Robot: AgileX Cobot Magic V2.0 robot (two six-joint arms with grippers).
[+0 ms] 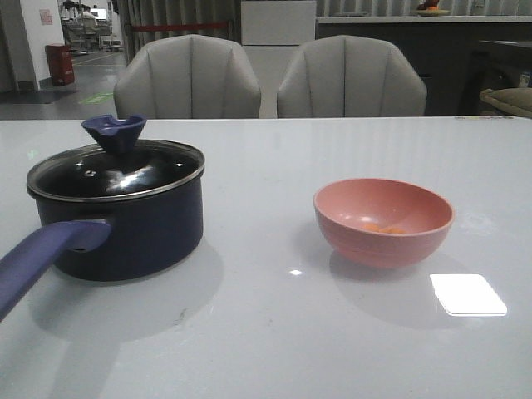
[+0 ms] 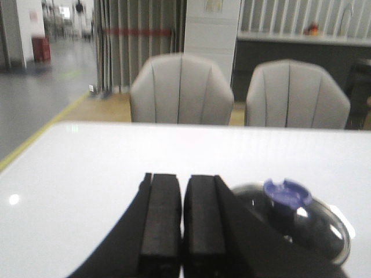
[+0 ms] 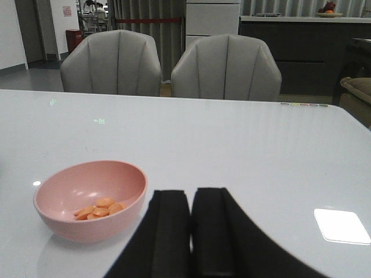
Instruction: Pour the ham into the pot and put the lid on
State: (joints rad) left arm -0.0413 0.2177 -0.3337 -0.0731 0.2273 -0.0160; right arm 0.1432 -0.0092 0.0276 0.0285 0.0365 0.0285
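1. The left gripper (image 2: 182,223) is seen in its wrist view with the two black fingers (image 2: 159,220) pressed almost together, only a thin slit left between them; nothing is held.
2. The right gripper (image 3: 191,231) is seen likewise in its own wrist view, fingers (image 3: 168,231) closed to a narrow seam and empty.
3. Neither gripper is visible in the front view.
4. Just beside the left gripper, the lid (image 2: 301,220) is seen: clear glass, metal rim, blue-purple knob (image 1: 114,131) upright.
5. In the front view the lid (image 1: 116,170) is seated on the pot (image 1: 125,229), covering its opening; a slight tilt may be present, but this cannot be told for certain.
6. The pot's long handle (image 1: 46,258) is pointed toward the camera and to the left.
7. Near the right gripper, the pink bowl (image 3: 90,200) is placed upright on the table (image 1: 266,332).
8. The ham (image 3: 99,208) is found inside the bowl as a few orange pieces lying on its bottom; in the front view (image 1: 378,226) only a trace is seen.
9. Pot and bowl are set well apart, pot on the left, bowl on the right.
10. Two grey chairs (image 1: 187,79) are placed behind the table.
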